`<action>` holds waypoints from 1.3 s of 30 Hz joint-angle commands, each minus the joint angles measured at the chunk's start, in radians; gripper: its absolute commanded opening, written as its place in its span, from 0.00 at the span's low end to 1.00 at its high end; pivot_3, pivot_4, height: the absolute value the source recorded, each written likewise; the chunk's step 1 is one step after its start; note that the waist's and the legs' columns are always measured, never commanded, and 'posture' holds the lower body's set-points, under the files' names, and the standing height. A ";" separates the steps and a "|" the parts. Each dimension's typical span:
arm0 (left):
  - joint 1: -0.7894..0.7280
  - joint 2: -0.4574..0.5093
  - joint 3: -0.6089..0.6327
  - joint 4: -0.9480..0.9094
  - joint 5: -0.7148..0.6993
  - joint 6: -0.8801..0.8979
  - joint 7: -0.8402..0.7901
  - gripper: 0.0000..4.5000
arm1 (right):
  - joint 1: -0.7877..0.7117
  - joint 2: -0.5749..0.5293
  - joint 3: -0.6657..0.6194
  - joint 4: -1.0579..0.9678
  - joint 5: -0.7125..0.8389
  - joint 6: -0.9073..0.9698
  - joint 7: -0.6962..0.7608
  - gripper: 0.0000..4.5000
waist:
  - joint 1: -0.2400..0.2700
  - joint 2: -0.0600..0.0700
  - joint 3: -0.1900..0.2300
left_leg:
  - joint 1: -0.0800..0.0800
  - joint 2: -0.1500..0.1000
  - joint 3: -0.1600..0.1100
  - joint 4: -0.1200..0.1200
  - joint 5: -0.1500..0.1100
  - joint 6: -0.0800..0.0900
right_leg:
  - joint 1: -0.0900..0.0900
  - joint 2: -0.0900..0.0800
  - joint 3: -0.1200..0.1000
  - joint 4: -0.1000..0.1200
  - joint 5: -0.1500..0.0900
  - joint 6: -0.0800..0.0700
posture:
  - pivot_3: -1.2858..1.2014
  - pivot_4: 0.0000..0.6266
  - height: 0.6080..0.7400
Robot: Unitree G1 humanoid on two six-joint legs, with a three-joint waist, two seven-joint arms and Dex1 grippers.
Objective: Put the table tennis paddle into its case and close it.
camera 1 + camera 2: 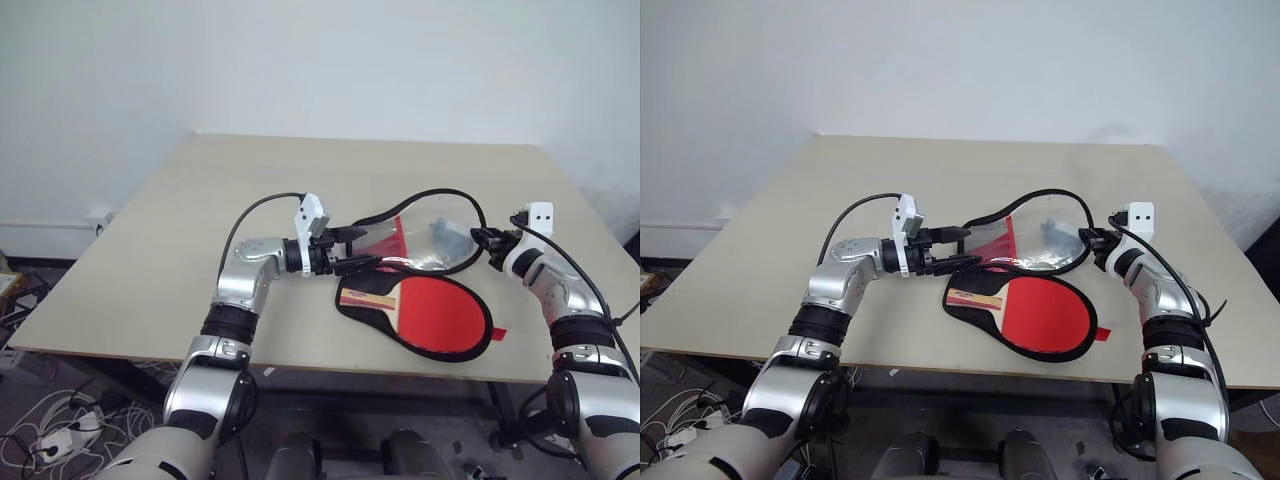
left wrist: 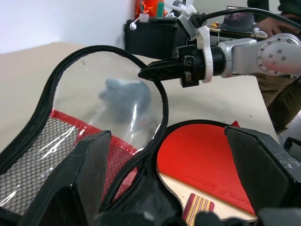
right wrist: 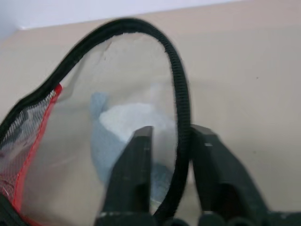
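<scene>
The table tennis paddle (image 1: 440,310) lies flat in the lower black half of the open case (image 1: 352,312), its striped handle (image 1: 366,297) pointing left. The case's red flap with its clear panel (image 1: 425,230) stands raised behind the paddle. My right gripper (image 1: 479,240) is closing on the flap's black zipper rim (image 3: 181,94) at its right side. My left gripper (image 1: 356,250) is open at the narrow handle end of the flap, a finger (image 2: 89,174) on each side of the rim. A small grey soft lump (image 2: 124,94) shows through the clear panel.
The beige table (image 1: 180,230) has bare surface to the left and behind the case; its front edge runs just below the paddle. In the left wrist view, black boxes (image 2: 150,35) and a person's hand (image 2: 270,23) are past the table's right side.
</scene>
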 commanded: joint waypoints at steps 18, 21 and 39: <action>-0.035 0.032 0.029 -0.098 -0.105 0.039 0.029 0.92 | 0.227 -0.085 -0.068 -0.416 0.146 0.069 0.248 0.00 | -0.004 0.001 0.000 | 0.000 0.000 0.000 0.000 -0.002 -0.003 | 0.000 0.000 0.000 0.000 0.000 0.000 | 0.52 0.00 1.00; -0.038 0.037 0.026 -0.094 -0.111 0.038 0.032 0.92 | 0.242 -0.088 -0.082 -0.439 0.169 0.069 0.261 0.00 | -0.004 0.001 0.000 | 0.000 0.000 0.000 0.001 -0.002 -0.003 | 0.000 0.000 0.000 0.000 0.000 0.000 | 0.52 0.00 1.00; -0.037 0.041 0.022 -0.100 -0.129 0.045 0.044 0.92 | 0.344 -0.129 -0.067 -0.511 0.172 -0.022 0.401 0.00 | -0.002 0.001 0.000 | 0.000 0.000 0.000 0.002 -0.002 -0.003 | 0.000 0.000 0.000 0.000 0.000 0.000 | 0.52 0.00 1.00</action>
